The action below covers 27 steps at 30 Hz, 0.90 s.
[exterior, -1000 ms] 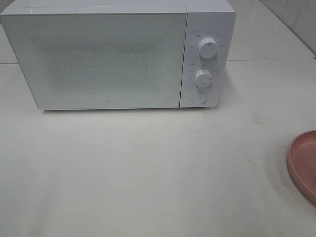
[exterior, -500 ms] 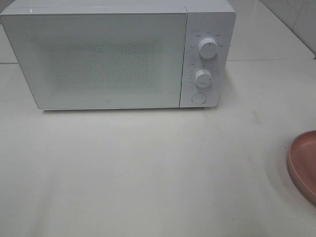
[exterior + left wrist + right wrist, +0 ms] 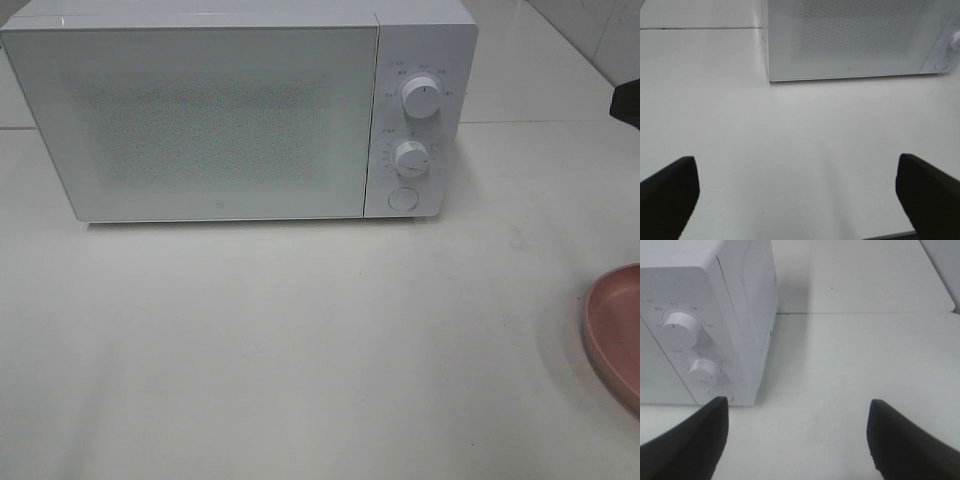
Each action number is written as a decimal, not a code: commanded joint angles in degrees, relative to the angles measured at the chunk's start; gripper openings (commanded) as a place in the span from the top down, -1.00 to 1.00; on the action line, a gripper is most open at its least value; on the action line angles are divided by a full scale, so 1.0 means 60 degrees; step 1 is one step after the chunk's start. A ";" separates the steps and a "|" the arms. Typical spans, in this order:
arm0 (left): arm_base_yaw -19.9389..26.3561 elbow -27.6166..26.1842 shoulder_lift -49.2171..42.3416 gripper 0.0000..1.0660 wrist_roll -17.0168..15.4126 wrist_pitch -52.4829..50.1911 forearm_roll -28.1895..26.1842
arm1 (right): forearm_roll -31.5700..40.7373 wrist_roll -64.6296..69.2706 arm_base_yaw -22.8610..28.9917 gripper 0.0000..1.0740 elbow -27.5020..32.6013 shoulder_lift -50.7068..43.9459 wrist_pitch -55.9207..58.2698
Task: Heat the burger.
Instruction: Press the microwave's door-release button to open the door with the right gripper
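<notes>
microwave [image 3: 200,120]: we count 1
knobs on its panel: we count 2, the upper knob [image 3: 422,98] and the lower knob [image 3: 411,157]
round button [image 3: 402,198]: 1
pink plate [image 3: 615,335]: 1, and we only see part of it at the frame edge
table [image 3: 300,350]: 1
grippers: we count 2, the left gripper [image 3: 796,162] and the right gripper [image 3: 798,404]

From my high camera I see a white table [image 3: 300,350] bearing a closed white microwave [image 3: 200,120] at eleven o'clock and a pink plate [image 3: 615,335], partly out of frame, between three and four o'clock, well apart.
</notes>
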 commanded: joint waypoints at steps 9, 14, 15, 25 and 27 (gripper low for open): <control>-0.0048 0.0019 0.0010 -0.88 -0.0038 -0.0057 -0.0038 | -0.0363 -0.0067 0.0019 -0.40 0.1767 0.0964 -0.5223; -0.0048 0.0019 0.0010 -0.88 -0.0038 -0.0057 -0.0038 | -0.0306 -0.0649 0.0019 -0.40 0.2340 0.1461 -0.6809; -0.0048 0.0019 0.0010 -0.88 -0.0038 -0.0057 -0.0038 | -0.0306 -0.0802 0.0019 -0.40 0.2588 0.1719 -0.7553; -0.0048 0.0019 0.0010 -0.88 -0.0038 -0.0057 -0.0038 | 0.0535 -0.1050 0.0019 -0.40 0.3285 0.3018 -0.9549; -0.0048 0.0019 0.0010 -0.88 -0.0038 -0.0057 -0.0038 | 0.0659 -0.1079 0.0220 -0.40 0.3390 0.3256 -0.9788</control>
